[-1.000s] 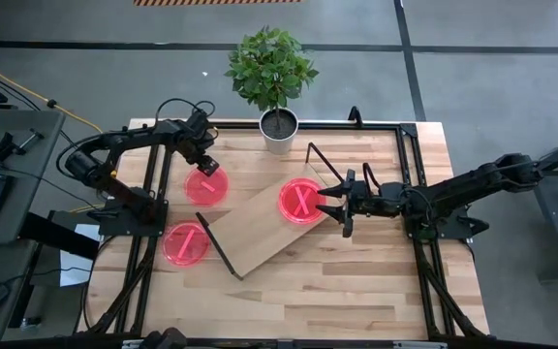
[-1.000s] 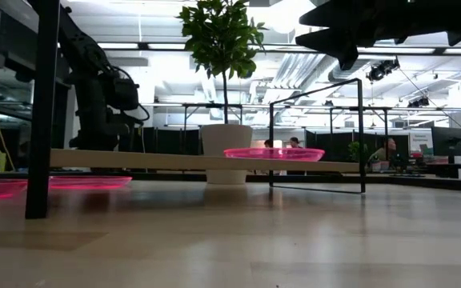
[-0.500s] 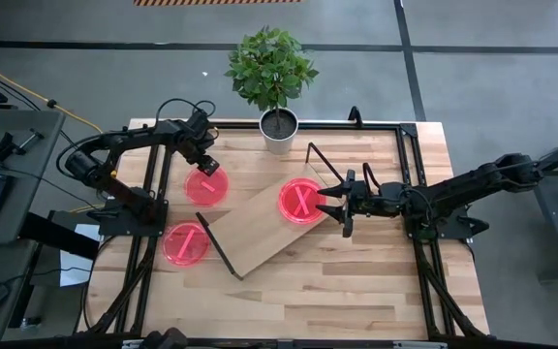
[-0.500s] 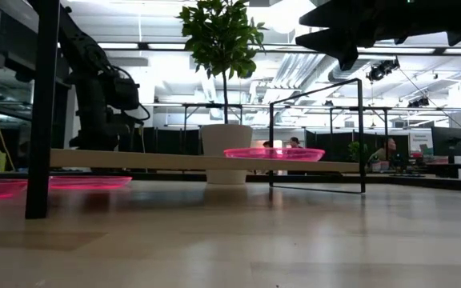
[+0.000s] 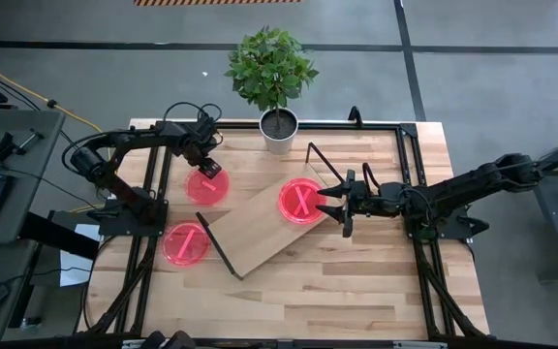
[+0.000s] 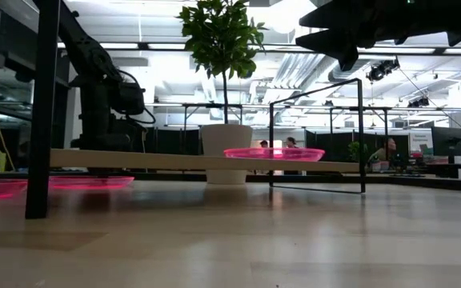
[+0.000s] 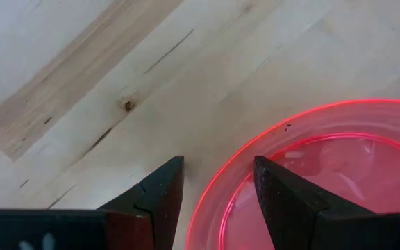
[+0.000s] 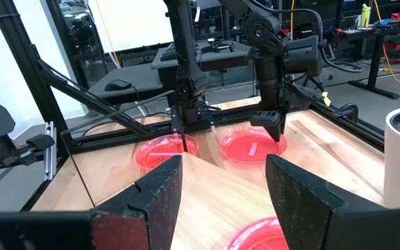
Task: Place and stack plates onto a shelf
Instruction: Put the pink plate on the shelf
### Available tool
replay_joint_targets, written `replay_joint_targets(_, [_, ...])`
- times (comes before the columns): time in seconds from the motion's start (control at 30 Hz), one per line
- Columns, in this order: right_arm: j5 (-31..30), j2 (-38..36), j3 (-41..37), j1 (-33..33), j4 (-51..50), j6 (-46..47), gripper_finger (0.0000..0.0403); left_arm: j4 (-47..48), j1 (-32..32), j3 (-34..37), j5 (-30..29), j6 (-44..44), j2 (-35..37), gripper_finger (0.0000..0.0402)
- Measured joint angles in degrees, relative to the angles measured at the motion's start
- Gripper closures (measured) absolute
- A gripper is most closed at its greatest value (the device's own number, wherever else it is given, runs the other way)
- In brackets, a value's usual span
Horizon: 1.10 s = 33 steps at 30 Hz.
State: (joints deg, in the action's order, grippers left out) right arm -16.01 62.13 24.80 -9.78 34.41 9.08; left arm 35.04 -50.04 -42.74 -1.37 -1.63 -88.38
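- The left gripper hangs over the far rim of a round translucent pink-red plastic plate at upper left of the high view; its fingers are apart, straddling the rim.
- A second plate lies lower left on the butcher-block tabletop.
- The long light-wood shelf lies diagonally, carrying a third plate.
- The right gripper, spread open, hovers beside that plate.
- A fourth plate cannot be made out.

The light butcher-block wooden surface carries a white-potted green plant, two translucent pink-red round plates and the long light-wood shelf on black wire legs, which bears a third plate.
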Motion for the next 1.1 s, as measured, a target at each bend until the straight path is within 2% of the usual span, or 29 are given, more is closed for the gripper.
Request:
replay_joint_targets(0.17, [-0.02,0.00,0.00,0.00,0.00,-0.06,0.0208,0.01,0.00,0.00,0.05,0.07,0.00,0.0253])
replay_joint_targets(0.27, [-0.02,0.00,0.00,0.00,0.02,-0.06,0.0208,-0.01,0.00,0.00,0.57,0.03,0.00,0.0294])
replay_joint_targets(0.4, [-0.02,0.00,0.00,0.00,0.02,-0.07,0.0208,-0.24,0.00,0.00,0.74,0.01,0.19,0.0376])
replay_joint_targets(0.47, [-0.02,0.00,0.00,0.00,0.02,-0.09,0.0208,-0.78,0.00,0.00,0.79,-0.02,0.75,0.0393])
replay_joint_targets(0.73, [-0.02,0.00,0.00,0.00,0.04,-0.11,0.0208,-0.48,-0.04,-2.96,0.44,-0.04,7.14,0.0400])
replay_joint_targets(1.1, [-0.02,0.00,0.00,0.00,-1.24,0.00,0.0208,-0.09,0.53,-8.02,0.76,1.68,21.97,0.0401])
